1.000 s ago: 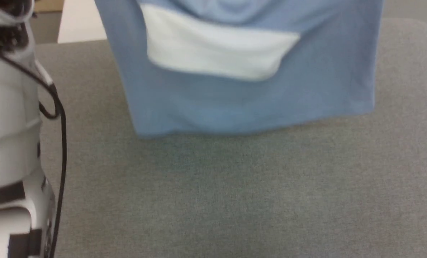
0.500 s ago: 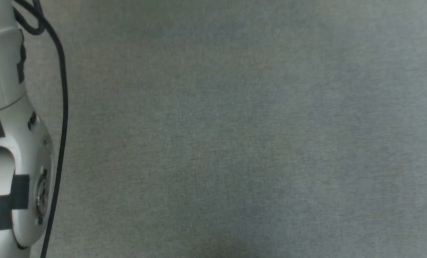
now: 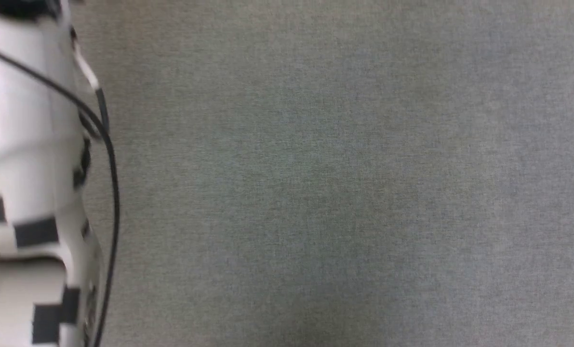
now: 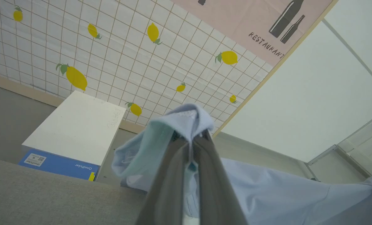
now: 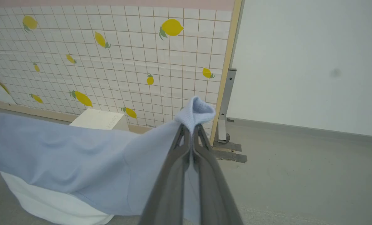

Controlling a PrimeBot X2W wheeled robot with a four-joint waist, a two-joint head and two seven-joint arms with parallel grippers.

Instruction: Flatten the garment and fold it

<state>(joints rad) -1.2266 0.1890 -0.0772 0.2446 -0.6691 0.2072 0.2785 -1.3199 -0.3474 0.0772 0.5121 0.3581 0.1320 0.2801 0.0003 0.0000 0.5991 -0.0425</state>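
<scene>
Left gripper [image 4: 190, 139] is pinching a bunched fold of the garment [image 4: 276, 193], its two dark fingers [image 4: 170, 181] pressing together, tips pointing up and away. Right gripper [image 5: 191, 126] is clamping another bunch of the same fabric, fingers meeting along their length. Left forearm [image 3: 26, 159], pale with dark bands, is running along the left edge of the head view, a black cable [image 3: 113, 193] hanging beside it.

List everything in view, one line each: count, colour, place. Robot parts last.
T-shirt: one, light blue, held between both grippers
cloth: one, white, beneath the T-shirt's lower edge
table: one, grey, below the head camera
box: one, white with blue side, on floor by tiled wall
tiled wall: one, white with yellow lemons, background
poster: one, pink, above the tiles
left forearm: one, white, head view's left edge
left gripper: one, dark, shut on the T-shirt
right gripper: one, dark, shut on the T-shirt
</scene>
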